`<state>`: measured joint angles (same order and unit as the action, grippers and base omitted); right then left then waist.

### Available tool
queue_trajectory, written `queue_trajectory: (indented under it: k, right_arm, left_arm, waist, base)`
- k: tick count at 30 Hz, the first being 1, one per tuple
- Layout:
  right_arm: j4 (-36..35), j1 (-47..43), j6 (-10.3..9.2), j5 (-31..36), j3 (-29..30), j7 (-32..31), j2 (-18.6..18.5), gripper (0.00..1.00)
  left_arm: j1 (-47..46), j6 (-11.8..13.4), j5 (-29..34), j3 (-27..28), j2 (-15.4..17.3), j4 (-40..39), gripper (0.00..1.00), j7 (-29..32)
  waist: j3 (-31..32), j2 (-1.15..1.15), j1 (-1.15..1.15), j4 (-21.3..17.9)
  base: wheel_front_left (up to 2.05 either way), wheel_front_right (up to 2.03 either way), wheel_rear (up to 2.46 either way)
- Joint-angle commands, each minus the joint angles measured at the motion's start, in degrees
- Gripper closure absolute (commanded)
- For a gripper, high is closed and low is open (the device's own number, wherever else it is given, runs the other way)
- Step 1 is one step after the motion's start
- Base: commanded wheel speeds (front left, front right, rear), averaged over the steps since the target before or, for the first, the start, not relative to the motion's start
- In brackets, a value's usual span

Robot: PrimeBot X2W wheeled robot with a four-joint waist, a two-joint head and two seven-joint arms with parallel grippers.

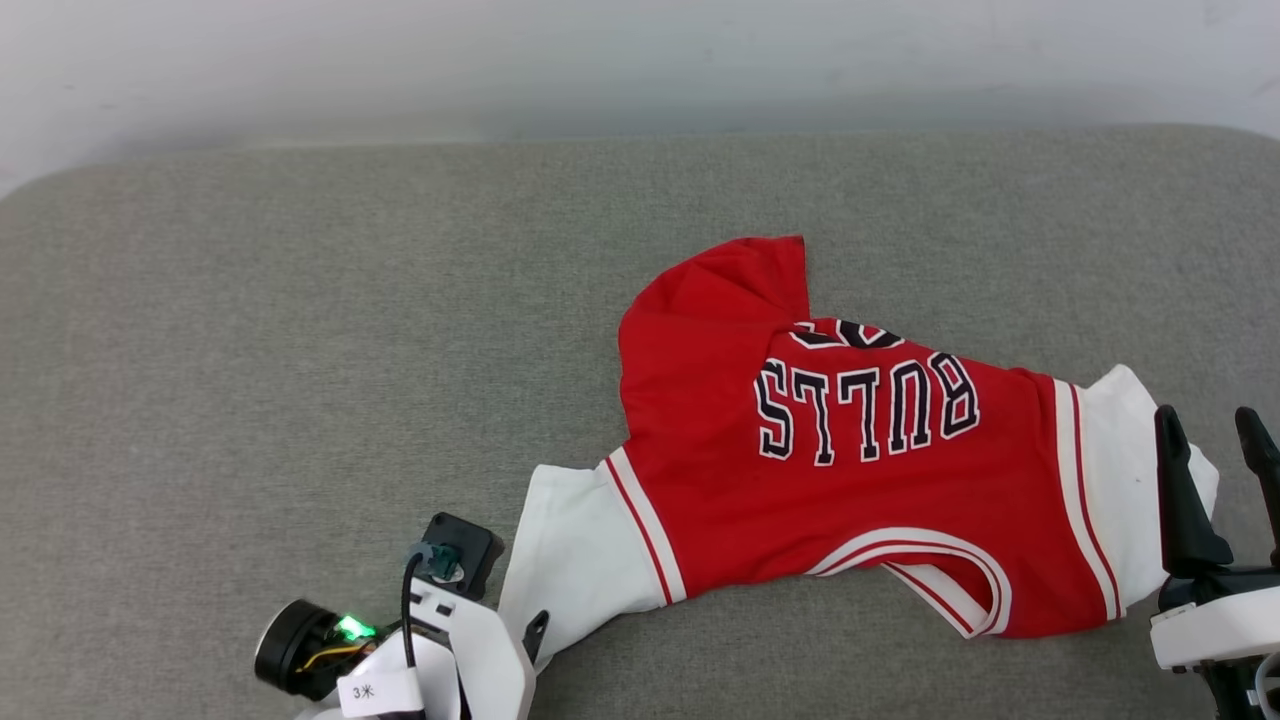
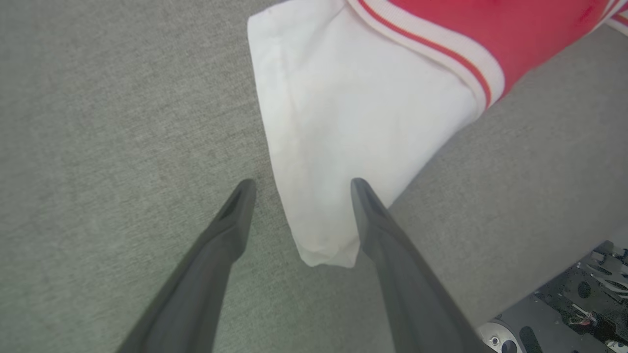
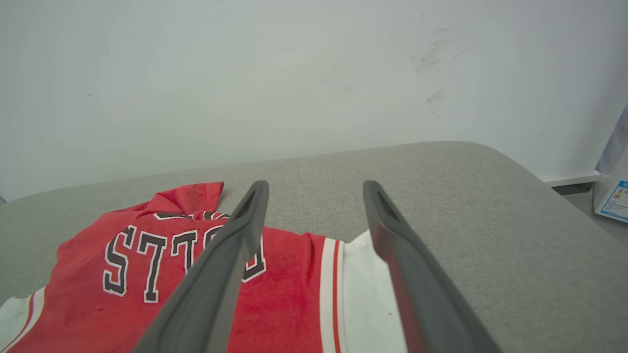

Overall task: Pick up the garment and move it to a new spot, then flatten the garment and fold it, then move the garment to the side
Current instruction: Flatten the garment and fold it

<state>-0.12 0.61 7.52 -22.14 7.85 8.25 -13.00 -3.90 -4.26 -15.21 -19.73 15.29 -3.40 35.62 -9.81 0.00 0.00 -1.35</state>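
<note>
Grippers: left gripper [image 2: 302, 184] at near left, right gripper [image 1: 1207, 412] at near right. Jaws of both stand apart, with nothing clamped.
Left sleeve [image 2: 343, 122]: white, flat on grey cushion [image 1: 300, 350]. Its near tip lies between the left fingers, one over cloth, the other over bare cushion. Advice: come down onto the sleeve edge and go further up the cloth before closing, since a pinch at the very tip would likely slip.
Right sleeve [image 1: 1120, 470]: white, under the right gripper. In the wrist view the fingers straddle the striped seam. Advice: take both layers, close to the seam.
Garment [image 1: 850, 480]: right of centre on the cushion, collar [image 1: 940, 580] towards the near side, sleeves spread left and right, lettering upside down from the head.
Step, judged: approaching for a two-point hold on the sleeves, to lift or spread. Close both sides before raising, then lift level and together.
Far hem [image 1: 720, 290]: a red flap doubled over, hiding part of the number [image 1: 840, 335]. Not flat yet. Drawing the sleeves apart while lifting should let it drop out.
Risk: thin cloth on a soft cushion, so a finger may skid over it or nip the cover.
Wall [image 1: 600, 60]: pale, beyond the far edge.
</note>
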Motion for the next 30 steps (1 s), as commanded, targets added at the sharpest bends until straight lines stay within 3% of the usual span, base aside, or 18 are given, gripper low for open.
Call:
queue_trajectory:
  k: [1, 5, 11, 12, 13, 17, 24, 30]
  right_arm:
    - [0.18, 0.84, -0.06, 0.06, -0.25, 0.45, 0.3, 0.0]
    - [0.76, 1.26, -0.05, -0.11, -0.29, 0.95, 0.25, 0.0]
    - [1.46, 1.76, -0.06, -0.12, -0.53, 1.22, -0.05, 0.0]
    - [1.54, 1.84, -0.06, -0.02, -0.72, 1.17, -0.19, 0.0]
    - [1.63, 1.83, -0.06, 0.18, -0.86, 1.14, -0.39, 0.0]
    - [2.23, 1.93, -0.06, 0.67, -1.43, 0.75, -0.82, 0.0]
    - [3.87, 0.48, -0.06, 1.0, -1.71, -1.23, -1.67, 0.0]
    - [4.98, -0.46, -0.06, 0.95, -2.72, -4.57, -2.59, 0.0]
  left_arm:
    - [0.95, 0.95, 0.47, 0.06, 0.39, -0.57, 0.0, 1.28]
    - [2.09, 2.53, 1.94, 0.12, 1.6, -0.24, 0.0, 2.86]
    - [2.62, 2.76, 0.62, 0.13, 1.08, 2.27, 0.0, 2.9]
    - [2.54, 2.87, 0.44, 0.13, 1.0, 2.96, 0.38, 3.04]
    - [2.39, 3.17, 0.27, 0.31, 0.8, 3.49, 1.0, 2.68]
    - [0.98, 3.86, 0.31, 1.07, 0.29, 4.32, 1.0, -0.05]
    - [-0.78, 7.56, 0.8, 6.15, 1.11, 3.37, 1.0, -7.63]
    - [1.82, 10.35, 0.25, 9.62, 2.0, 1.31, 1.0, -9.57]
  waist:
    - [-1.03, 0.0, 0.0, -0.91]
    - [-1.8, 0.0, 0.0, -1.41]
    - [-2.54, 0.0, 0.0, -1.35]
    - [-2.65, 0.0, 0.0, -1.28]
    - [-2.73, 0.0, 0.0, -1.19]
    - [-2.87, 0.0, 0.0, -0.64]
    - [-1.13, 0.0, 0.0, 0.82]
    - [0.26, 0.0, 0.0, 1.58]
  base:
    - [0.0, 0.0, 0.0]
    - [0.0, 0.0, 0.0]
    - [0.0, 0.0, 0.0]
    - [0.0, 0.0, 0.0]
    - [0.0, 0.0, 0.0]
    - [0.0, 0.0, 0.0]
    - [0.0, 0.0, 0.0]
    - [0.0, 0.0, 0.0]
